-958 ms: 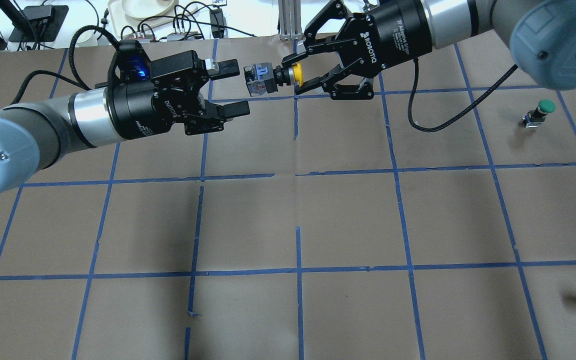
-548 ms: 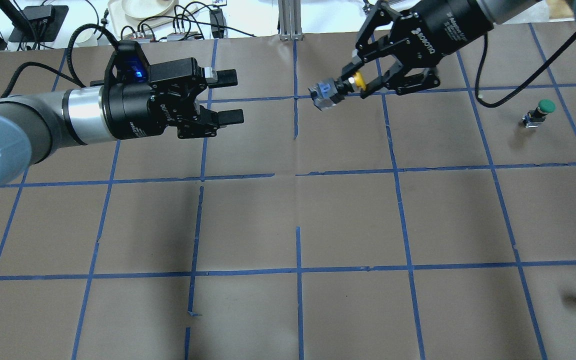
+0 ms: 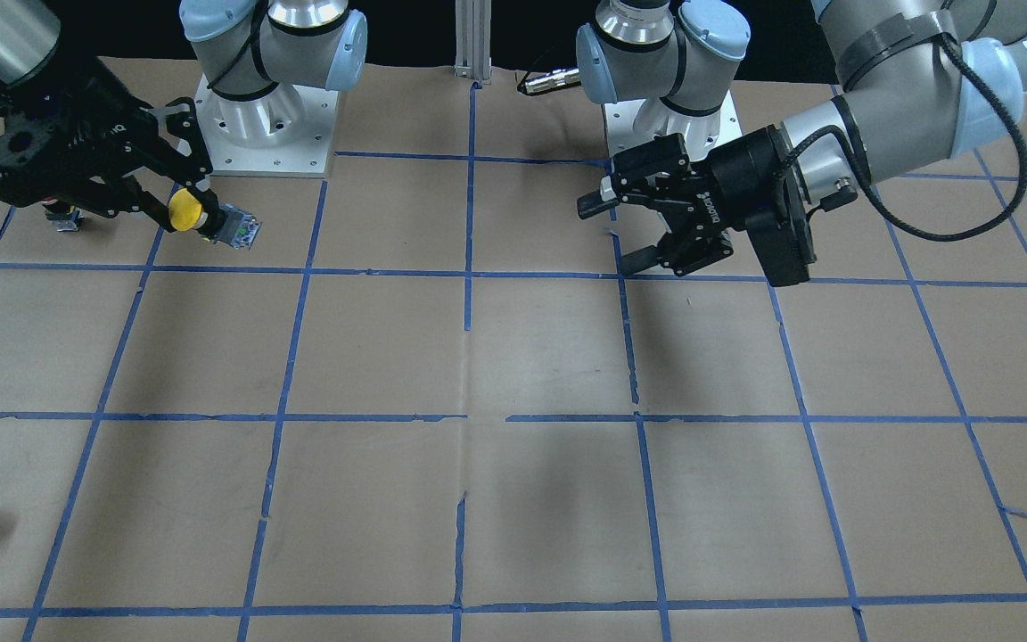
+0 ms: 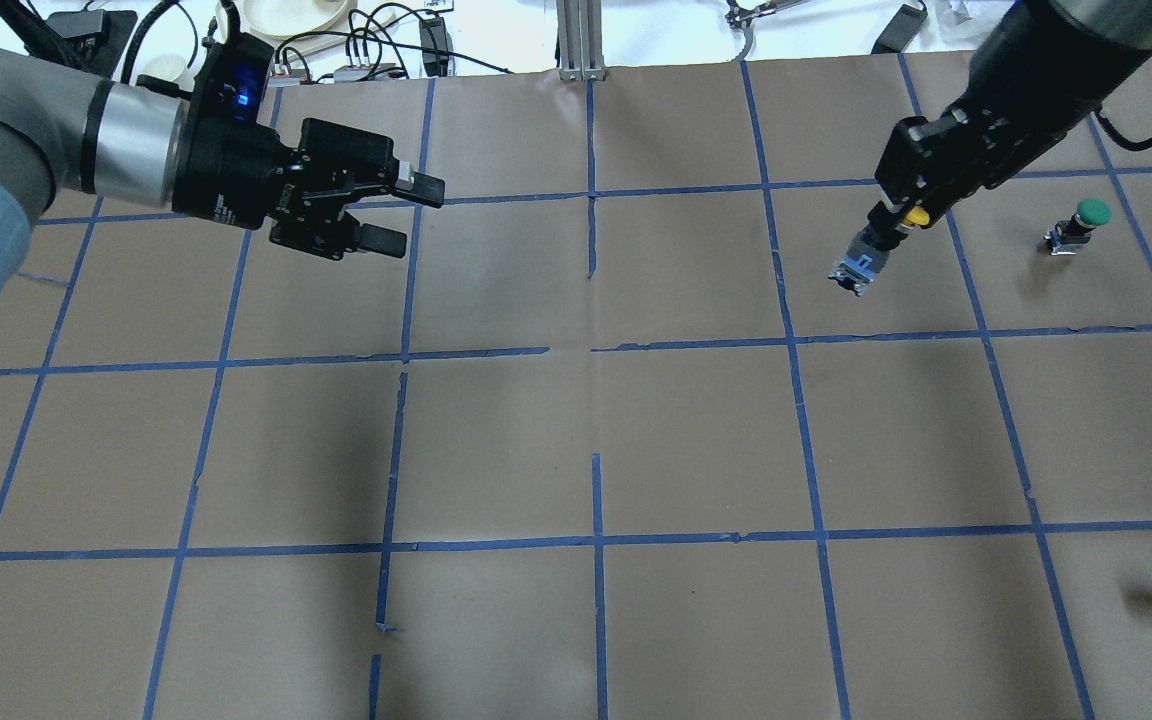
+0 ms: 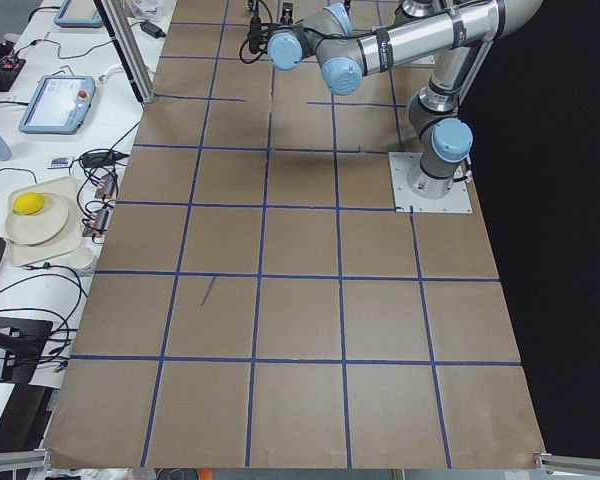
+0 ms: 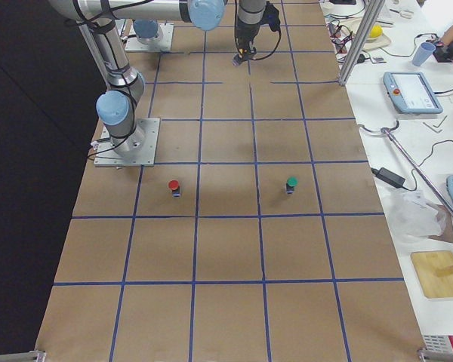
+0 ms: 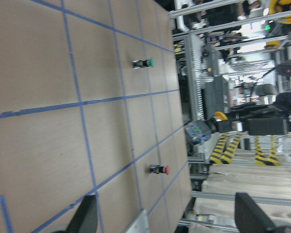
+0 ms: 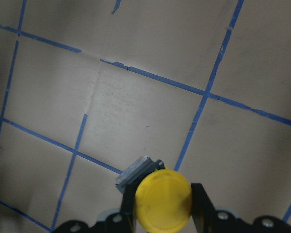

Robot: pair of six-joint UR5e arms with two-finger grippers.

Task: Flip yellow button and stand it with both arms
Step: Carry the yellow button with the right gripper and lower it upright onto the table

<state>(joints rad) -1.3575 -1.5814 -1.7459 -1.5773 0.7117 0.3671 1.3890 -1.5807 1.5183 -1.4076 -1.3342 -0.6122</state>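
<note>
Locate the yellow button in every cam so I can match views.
Front-facing: yellow button at upper left.
Overhead: upper right.
Exterior left: can't make it out.
Exterior right: top centre, tiny.
Left wrist: right of centre, in the background.
Right wrist: bottom centre, cap toward the lens.
Shared landmark: green-capped button, to its right in overhead; also in exterior right and left wrist.

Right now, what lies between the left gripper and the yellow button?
Nothing: in the overhead view, only bare taped paper separates the left gripper and the yellow button.
</note>
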